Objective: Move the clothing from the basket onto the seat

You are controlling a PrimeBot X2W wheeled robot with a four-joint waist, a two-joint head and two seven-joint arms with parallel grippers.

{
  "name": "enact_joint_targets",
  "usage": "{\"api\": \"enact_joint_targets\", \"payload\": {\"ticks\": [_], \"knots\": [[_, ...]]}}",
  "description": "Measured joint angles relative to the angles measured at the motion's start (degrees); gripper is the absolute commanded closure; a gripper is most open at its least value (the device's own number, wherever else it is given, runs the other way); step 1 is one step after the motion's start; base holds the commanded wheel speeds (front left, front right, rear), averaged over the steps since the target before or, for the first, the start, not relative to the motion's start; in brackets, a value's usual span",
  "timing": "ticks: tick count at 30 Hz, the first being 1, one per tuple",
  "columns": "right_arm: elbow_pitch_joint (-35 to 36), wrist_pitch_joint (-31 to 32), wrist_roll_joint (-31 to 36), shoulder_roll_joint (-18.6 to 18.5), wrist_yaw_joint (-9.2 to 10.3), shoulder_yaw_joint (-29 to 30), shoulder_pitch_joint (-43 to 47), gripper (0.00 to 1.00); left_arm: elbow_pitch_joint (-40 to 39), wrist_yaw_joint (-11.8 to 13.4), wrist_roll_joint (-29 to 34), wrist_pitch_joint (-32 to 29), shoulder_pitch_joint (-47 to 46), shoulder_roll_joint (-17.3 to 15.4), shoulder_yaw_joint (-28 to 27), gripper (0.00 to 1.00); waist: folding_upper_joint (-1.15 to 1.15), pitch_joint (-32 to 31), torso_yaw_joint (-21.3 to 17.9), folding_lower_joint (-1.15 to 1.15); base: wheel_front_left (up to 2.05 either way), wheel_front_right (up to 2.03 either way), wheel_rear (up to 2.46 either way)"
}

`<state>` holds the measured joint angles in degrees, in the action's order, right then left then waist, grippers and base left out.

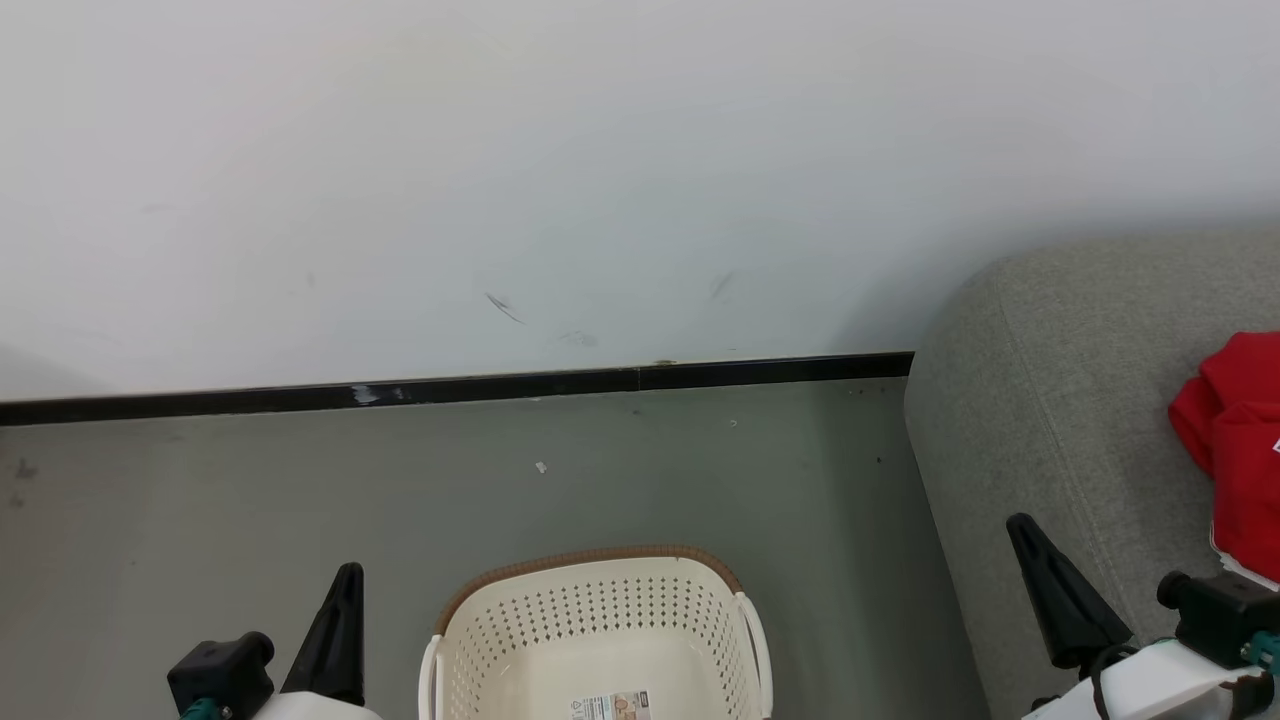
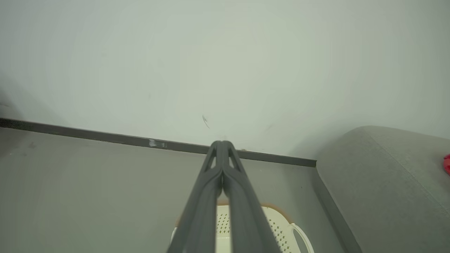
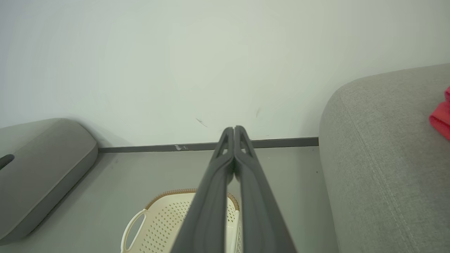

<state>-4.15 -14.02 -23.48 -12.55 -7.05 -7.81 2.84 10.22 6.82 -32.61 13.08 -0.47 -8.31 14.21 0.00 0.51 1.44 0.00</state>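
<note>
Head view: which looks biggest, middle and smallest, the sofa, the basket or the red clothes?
1. sofa
2. basket
3. red clothes
All three run off the picture's edge, so only the showing parts count.

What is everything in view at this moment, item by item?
basket: one, cream-white with a brown rim, on the floor at the head view's bottom centre
label: one, pale, on the basket's inner bottom
clothing: one heap, red with a little white, on the sofa at the right edge
sofa: one, light grey, right of the basket
grey cushioned piece: one, grey, by the wall at the right wrist view's left
floor: one, grey
baseboard: one strip, black, where wall meets floor
wall: one, white, scuffed
left end effector: one, dark, shut, left of the basket
right end effector: one, dark, shut, by the sofa's edge
</note>
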Motion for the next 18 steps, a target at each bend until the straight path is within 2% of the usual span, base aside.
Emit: {"api": "enact_joint_targets", "payload": {"ticks": [10,18], "knots": [[-0.2,1.7,-8.9,1.2,0.00,1.5,0.3,1.00,-0.1,-0.9,-6.9,-2.0,0.0,0.8,-1.9,1.00,0.00,-0.1,-0.2,0.03,0.00,0.00,0.00],[-0.7,3.4,-15.0,1.6,0.00,2.3,0.2,1.00,-0.1,-2.0,-12.0,-3.7,0.0,1.3,-3.4,1.00,0.00,-0.3,-0.3,0.31,0.00,0.00,0.00]]}}
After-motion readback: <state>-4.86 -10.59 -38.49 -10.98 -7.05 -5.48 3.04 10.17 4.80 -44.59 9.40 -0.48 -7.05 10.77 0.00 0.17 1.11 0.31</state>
